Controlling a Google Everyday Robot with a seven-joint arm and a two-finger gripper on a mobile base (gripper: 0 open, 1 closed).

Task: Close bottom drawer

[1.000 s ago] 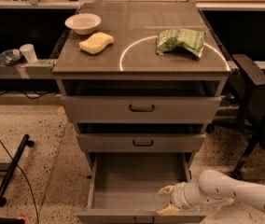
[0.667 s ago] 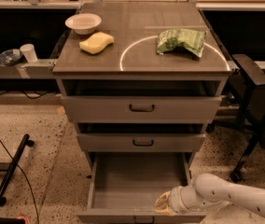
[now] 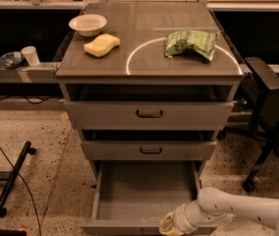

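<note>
Bottom drawer stands pulled far out towards us at the foot of the cabinet. Our gripper sits low at its near front edge, right of centre; whether it clasps anything we cannot tell. Above, the middle drawer and top drawer are slightly ajar. On top lie a bowl, a sponge and a green bag.
</note>
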